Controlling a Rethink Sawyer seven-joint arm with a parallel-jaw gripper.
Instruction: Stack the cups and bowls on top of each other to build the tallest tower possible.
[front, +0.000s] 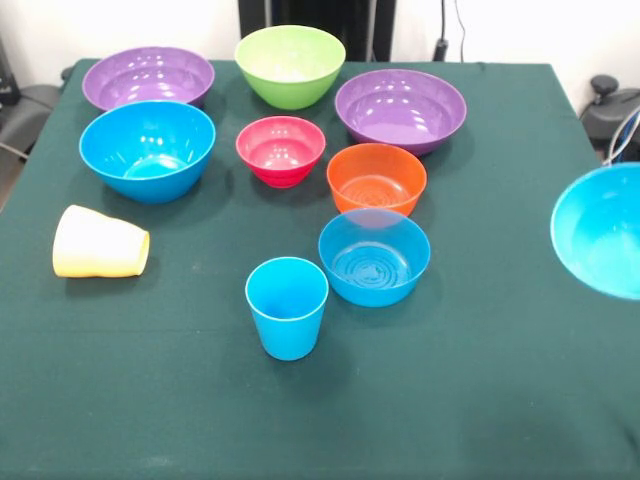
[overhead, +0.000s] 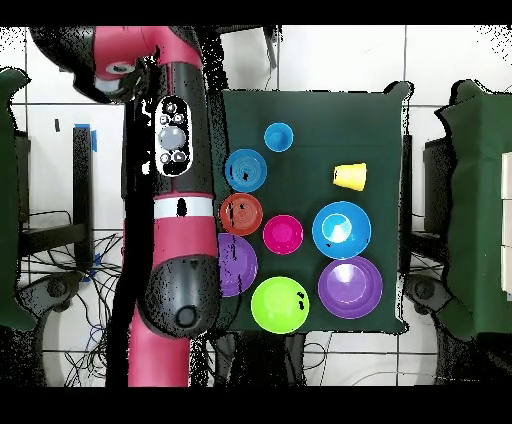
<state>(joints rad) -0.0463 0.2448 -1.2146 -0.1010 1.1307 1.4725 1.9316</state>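
Note:
The sky-blue cup (front: 287, 307) (overhead: 278, 137) stands upright near the table's front. The pale yellow cup (front: 100, 242) (overhead: 350, 177) lies on its side. Upright on the cloth are two purple bowls (front: 148, 78) (front: 400, 108), a lime green bowl (front: 290, 65), a large blue bowl (front: 148, 150), a pink-red bowl (front: 280, 150), an orange bowl (front: 376, 178) and a smaller blue bowl (front: 374, 256). A third blue bowl (front: 605, 230) hangs tilted at the right edge of the front view, and what holds it is cut off. Nothing is stacked. My gripper does not show in either view.
The red and black arm (overhead: 180, 200) stretches along the table's side in the overhead view and covers part of one purple bowl (overhead: 240, 265). The green cloth (front: 470, 380) covers the table. Cables and chairs lie around it.

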